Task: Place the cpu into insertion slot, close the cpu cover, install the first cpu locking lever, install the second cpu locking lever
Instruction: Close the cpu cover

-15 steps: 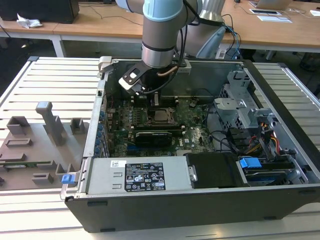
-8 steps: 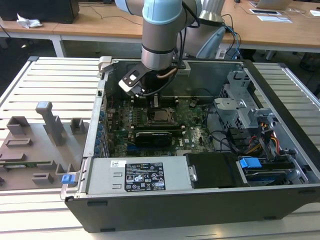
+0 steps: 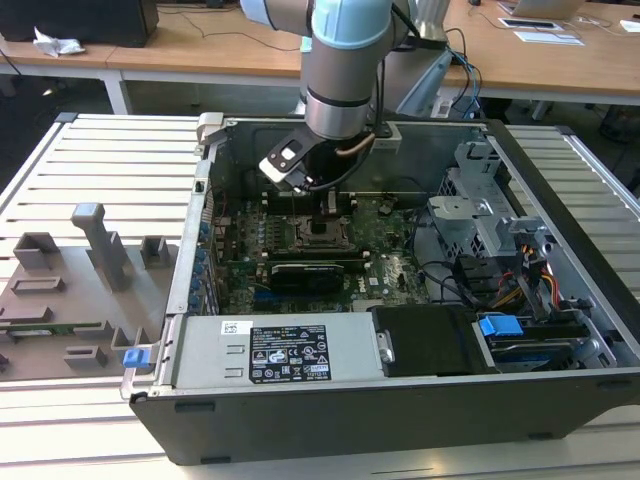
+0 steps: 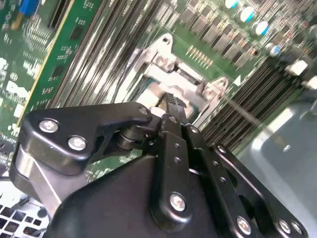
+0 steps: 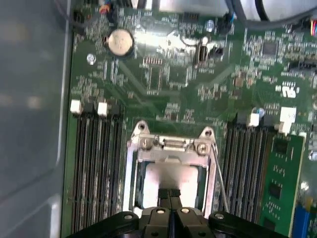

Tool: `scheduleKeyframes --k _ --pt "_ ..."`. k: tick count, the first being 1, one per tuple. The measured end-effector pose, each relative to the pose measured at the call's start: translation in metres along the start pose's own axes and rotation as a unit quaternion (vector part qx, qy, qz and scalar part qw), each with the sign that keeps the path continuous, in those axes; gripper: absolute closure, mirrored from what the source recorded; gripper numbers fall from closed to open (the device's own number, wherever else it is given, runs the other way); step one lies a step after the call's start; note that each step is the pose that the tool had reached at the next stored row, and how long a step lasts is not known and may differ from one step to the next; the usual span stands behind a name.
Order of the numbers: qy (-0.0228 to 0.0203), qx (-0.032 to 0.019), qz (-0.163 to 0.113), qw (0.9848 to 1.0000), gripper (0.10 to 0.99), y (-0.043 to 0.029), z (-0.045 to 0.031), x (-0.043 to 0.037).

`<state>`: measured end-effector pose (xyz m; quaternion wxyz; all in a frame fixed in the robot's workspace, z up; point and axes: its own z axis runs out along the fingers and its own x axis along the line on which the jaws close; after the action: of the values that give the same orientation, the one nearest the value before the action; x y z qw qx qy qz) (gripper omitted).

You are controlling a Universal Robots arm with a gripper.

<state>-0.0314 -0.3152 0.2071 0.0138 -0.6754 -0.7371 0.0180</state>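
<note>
One gripper (image 5: 171,194) (closed); cpu (image 5: 168,174) beneath

A robotics lab or workshop: an open computer case (image 3: 400,420) lies on a slatted metal bench (image 3: 110,160), grey fixtures (image 3: 100,245) at left, and wooden desks (image 3: 220,45) with cables (image 3: 462,62) run along the top.

Nothing can be read: the black-and-white sticker (image 3: 288,355) and small white sticker (image 3: 236,328) on the grey power supply (image 3: 200,358), at six o'clock inside the computer case (image 3: 400,420) in the exterior view, carry print too small to tell.
</note>
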Motion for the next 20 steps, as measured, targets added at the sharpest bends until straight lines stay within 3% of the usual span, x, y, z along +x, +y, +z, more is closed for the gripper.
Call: scheduleKeyframes --k 1,3,5,8,20 --pt "0.0000 0.0019 0.000 1.0000 0.980 0.0060 -0.0008 -0.0006" --pt "0.0001 0.0027 0.000 1.0000 0.980 0.0090 -0.0026 -0.0009" --pt "0.0002 0.0035 0.000 1.0000 0.980 0.0111 -0.0110 -0.0011" --pt "0.0002 0.0035 0.000 1.0000 0.980 0.0109 -0.0189 -0.0011" --pt "0.0002 0.0035 0.000 1.0000 0.980 0.0103 -0.0309 -0.0012"
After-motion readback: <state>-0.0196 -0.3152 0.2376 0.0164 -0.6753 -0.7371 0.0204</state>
